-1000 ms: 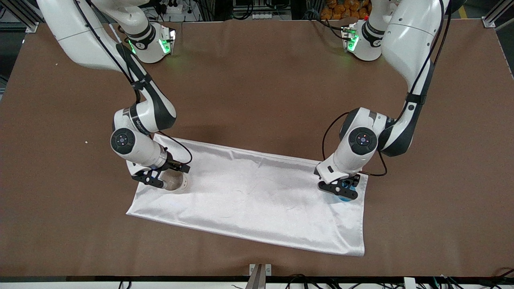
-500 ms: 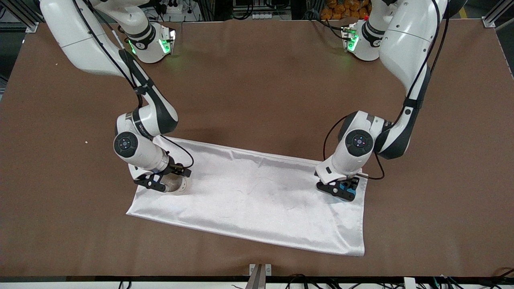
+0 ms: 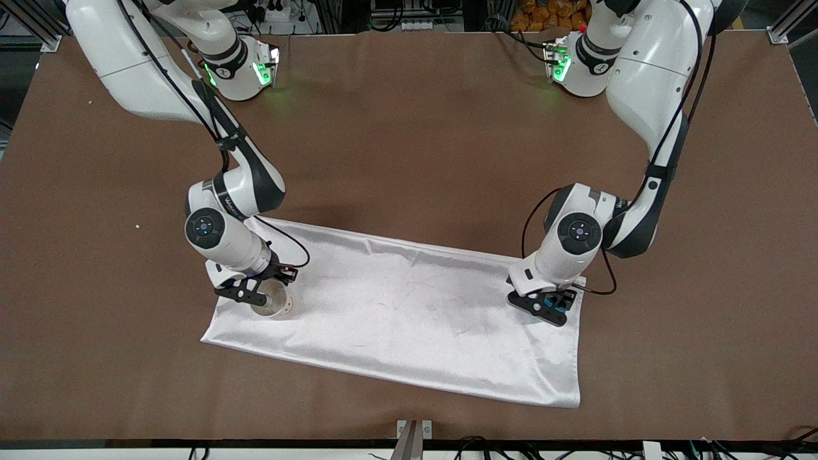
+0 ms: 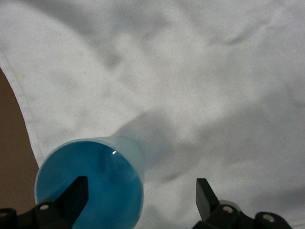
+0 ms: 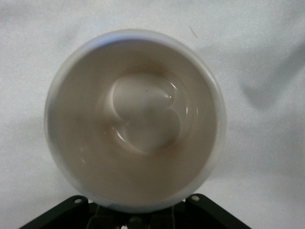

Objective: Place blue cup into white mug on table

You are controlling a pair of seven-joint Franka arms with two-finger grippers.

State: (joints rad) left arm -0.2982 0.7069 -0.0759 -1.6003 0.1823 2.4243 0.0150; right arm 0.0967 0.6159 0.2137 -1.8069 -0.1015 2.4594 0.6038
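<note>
The blue cup (image 3: 555, 303) stands on the white cloth near its corner at the left arm's end, mostly hidden under my left gripper (image 3: 546, 306). In the left wrist view the cup (image 4: 90, 183) shows its blue inside. My left gripper (image 4: 141, 183) is open, with one finger (image 4: 76, 193) over the cup's mouth and the other (image 4: 204, 193) outside it over the cloth. The white mug (image 3: 276, 306) stands upright on the cloth at the right arm's end. My right gripper (image 3: 259, 291) is low, right at the mug. The empty mug (image 5: 136, 119) fills the right wrist view.
The white satin cloth (image 3: 409, 319) lies slantwise on the brown table (image 3: 409, 140), with both cups at its two ends. Both arm bases stand along the table's edge farthest from the front camera. A small metal bracket (image 3: 414, 429) sits at the nearest edge.
Both grippers have come down. The left one now covers most of the blue cup. The right one has sunk at the mug, which now shows slightly nearer the front camera.
</note>
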